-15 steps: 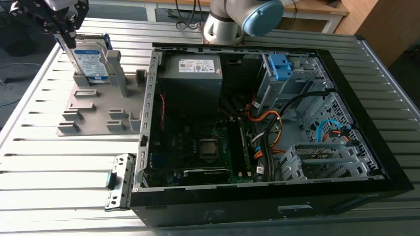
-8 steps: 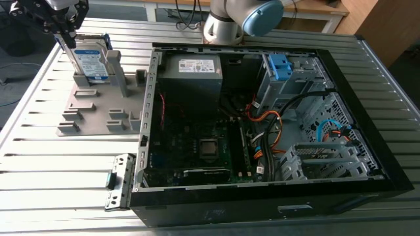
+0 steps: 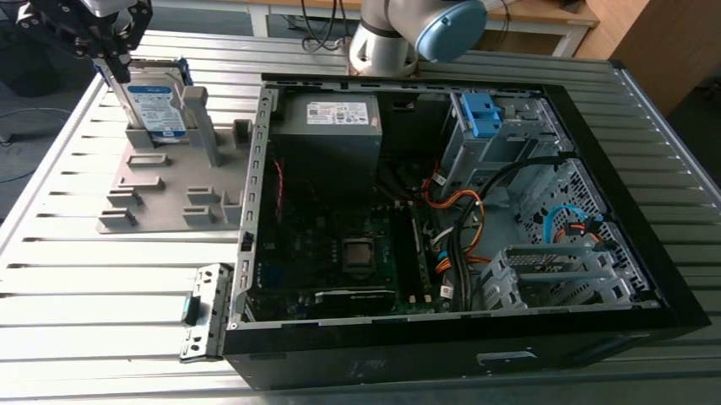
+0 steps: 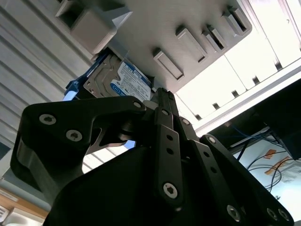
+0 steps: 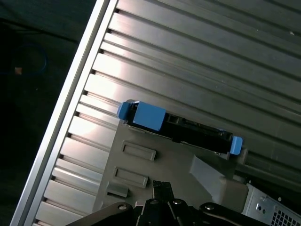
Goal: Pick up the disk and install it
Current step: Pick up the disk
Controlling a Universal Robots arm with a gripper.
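Exterior view: disk upright; second wrist view: tool perhaps touching.

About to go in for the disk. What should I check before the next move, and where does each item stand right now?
1. The disk stands upright in the grey holder: ok.
2. The gripper is close above the disk's top edge in the exterior view: ok.
3. Jaws open for a grasp: not ok, they look shut.
4. The gripper centred over the disk: cannot tell.
5. The computer case is open: ok.
6. The drive bay is free: cannot tell; a blue bracket sits there.
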